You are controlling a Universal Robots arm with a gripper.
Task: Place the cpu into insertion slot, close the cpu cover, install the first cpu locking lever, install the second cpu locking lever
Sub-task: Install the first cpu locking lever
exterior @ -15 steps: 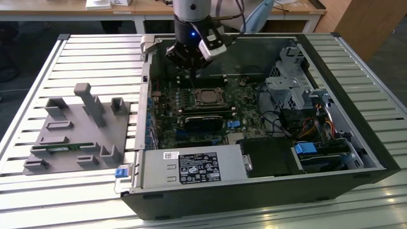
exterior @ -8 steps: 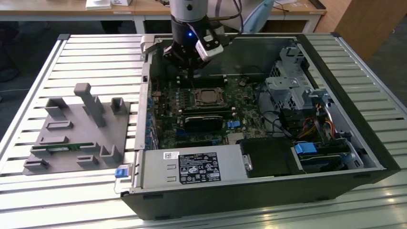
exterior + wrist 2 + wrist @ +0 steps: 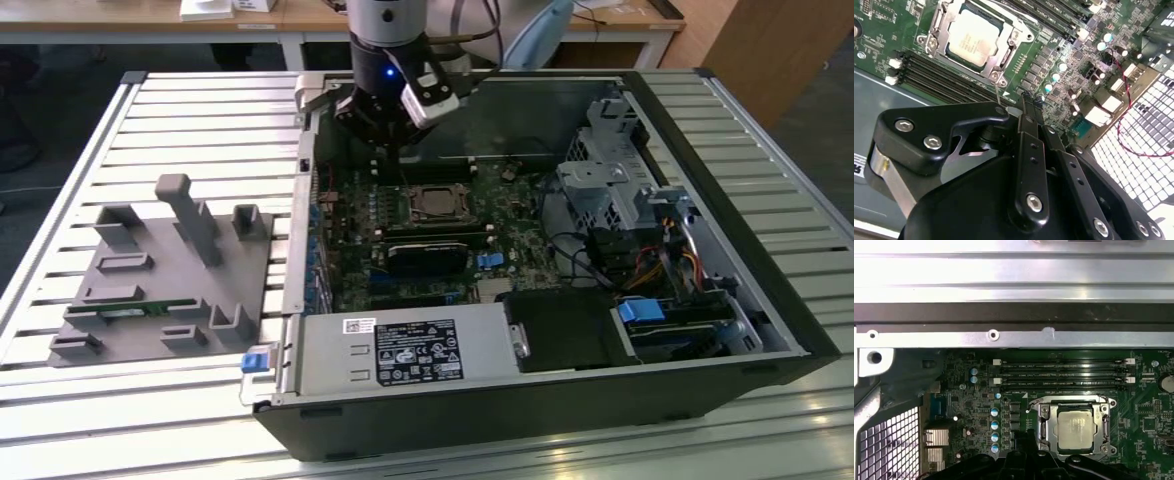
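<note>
beside the cpu (image 3: 1075,427), memory slots (image 3: 1064,372).

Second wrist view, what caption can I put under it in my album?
The cpu sits in the insertion slot with the cpu cover down, gripper close by.

Slatted metal desk (image 3: 200,110) carrying an open computer case (image 3: 534,410) and, beside it toward the exterior view's left, a grey holder block (image 3: 147,272).

Silver-grey cpu (image 3: 974,42) flat in the insertion slot (image 3: 929,42), windowed cpu cover (image 3: 1005,42) seemingly down over its edges
</note>
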